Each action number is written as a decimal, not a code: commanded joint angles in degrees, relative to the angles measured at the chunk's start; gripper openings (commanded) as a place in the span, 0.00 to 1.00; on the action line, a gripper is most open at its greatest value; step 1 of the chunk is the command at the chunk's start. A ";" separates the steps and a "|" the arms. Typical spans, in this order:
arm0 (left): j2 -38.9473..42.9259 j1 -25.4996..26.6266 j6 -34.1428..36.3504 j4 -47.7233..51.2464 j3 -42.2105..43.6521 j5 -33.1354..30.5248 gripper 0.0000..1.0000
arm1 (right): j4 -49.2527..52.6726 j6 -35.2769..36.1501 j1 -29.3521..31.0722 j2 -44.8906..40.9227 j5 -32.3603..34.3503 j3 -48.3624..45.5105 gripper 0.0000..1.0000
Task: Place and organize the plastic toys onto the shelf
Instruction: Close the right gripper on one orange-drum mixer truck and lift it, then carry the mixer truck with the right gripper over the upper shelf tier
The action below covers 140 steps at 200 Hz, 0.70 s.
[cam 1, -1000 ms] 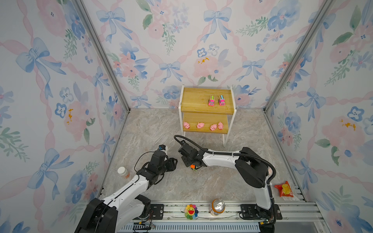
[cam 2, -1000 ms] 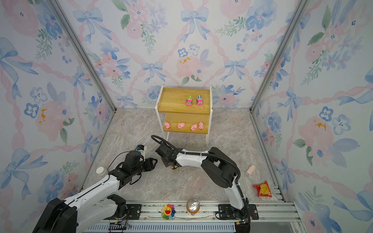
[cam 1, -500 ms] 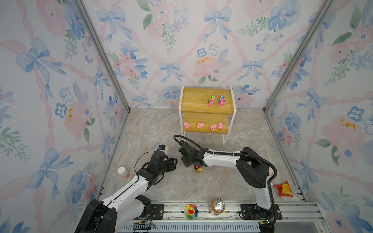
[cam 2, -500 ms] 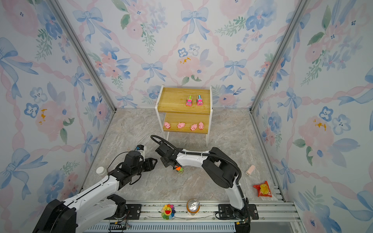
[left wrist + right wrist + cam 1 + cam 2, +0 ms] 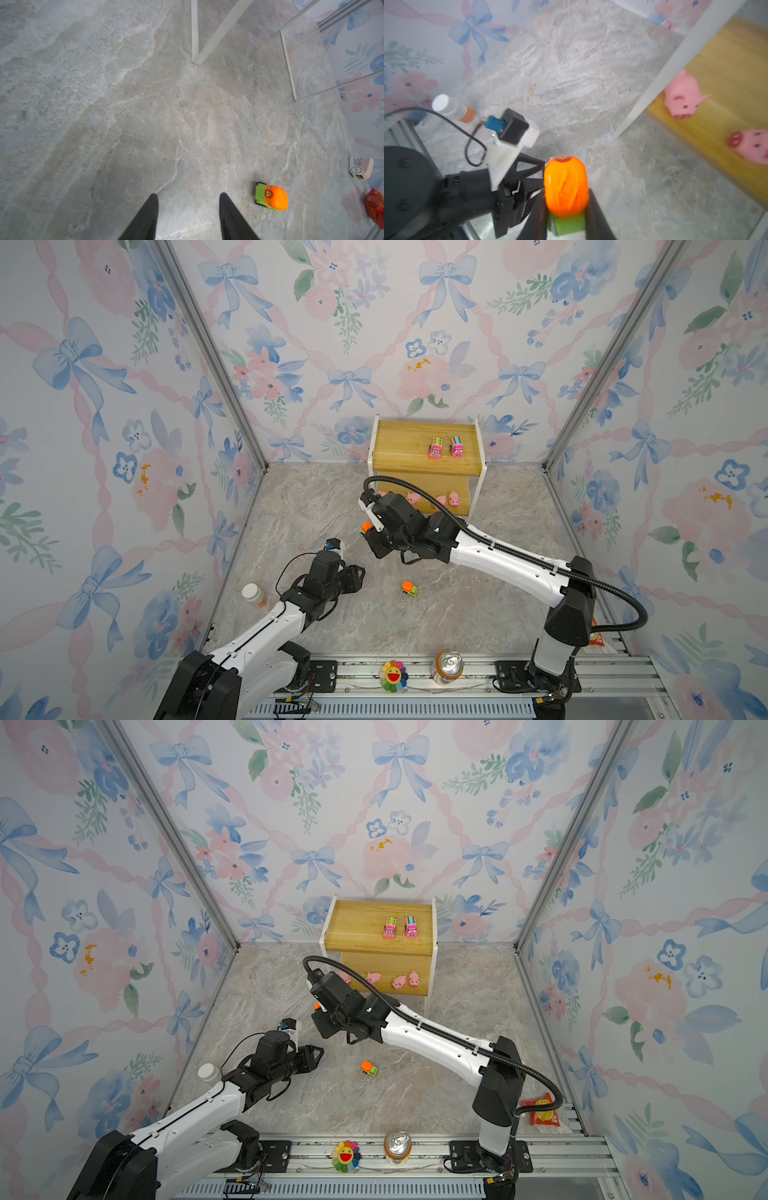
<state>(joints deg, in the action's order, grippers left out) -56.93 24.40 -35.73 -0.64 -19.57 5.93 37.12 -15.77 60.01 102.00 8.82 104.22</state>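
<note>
Right hand [image 5: 566, 192]: clamped on a green truck [image 5: 565, 187] with an orange top, one finger against each side. Truck held above the table [image 5: 478, 614], at 7 o'clock of the shelf [image 5: 415, 439], near a front leg.

Left hand [image 5: 189, 196]: fingers apart, nothing between them, low over the table.

Second green truck [image 5: 409, 588]: on the table, at 3 o'clock of the left hand and 5 o'clock of the right hand, touching neither.

Shelf at the table's 12 o'clock end.
- Top board: two pink trucks [image 5: 435, 448] side by side, toward the 3 o'clock edge.
- Lower board: pink pigs [image 5: 454, 499] in a row, partly hidden by the right arm.
</note>
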 commanded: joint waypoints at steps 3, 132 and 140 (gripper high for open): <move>-0.18 0.30 0.84 0.39 0.32 -0.43 0.49 | 11.61 0.71 -1.21 -2.79 1.49 10.17 0.16; -1.89 0.30 1.03 -1.55 0.23 2.39 0.48 | 15.79 -7.22 -12.36 10.93 22.25 39.88 0.14; -1.97 0.29 1.01 -1.57 0.24 2.44 0.48 | 15.98 -7.49 -12.54 11.53 23.14 40.60 0.14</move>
<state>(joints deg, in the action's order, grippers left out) -58.17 24.40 -35.66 -1.28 -19.57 7.53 49.80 -21.34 48.66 111.09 26.11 140.92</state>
